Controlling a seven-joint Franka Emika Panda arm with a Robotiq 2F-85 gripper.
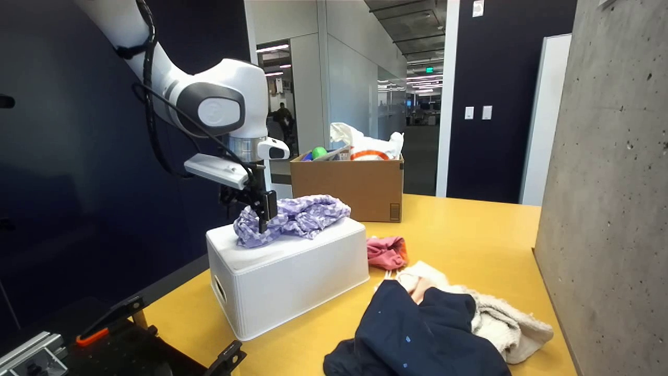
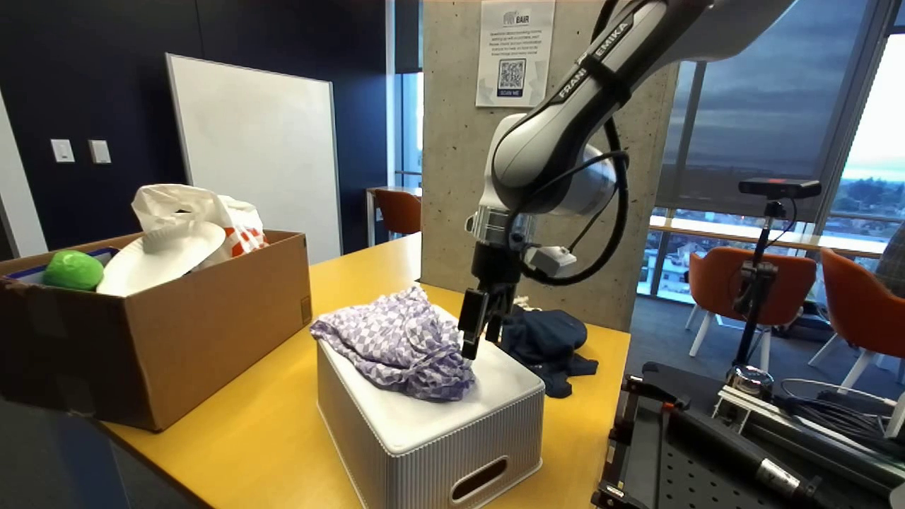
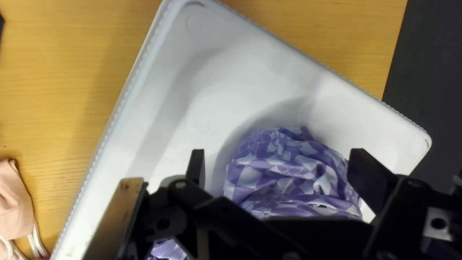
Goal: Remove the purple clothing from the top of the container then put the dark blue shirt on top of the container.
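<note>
Evidently, the gripper [image 3: 277,155] is spread wide, and part of the purple cloth [image 2: 396,339] is seen between its fingers [image 3: 370,178] in the wrist view; nothing appears to be gripped, though whether the cloth is touched cannot be told. The purple cloth is bunched on top of the container [image 1: 302,284], whose inside is hidden. Near the container, the blue shirt [image 1: 417,334] is heaped on the table [image 1: 469,224], a cream garment [image 1: 516,329] being partly covered by it. In the box [image 2: 233,325], a green ball [image 2: 73,270], a plate [image 2: 162,258] and a white bag [image 2: 173,203] are held.
</note>
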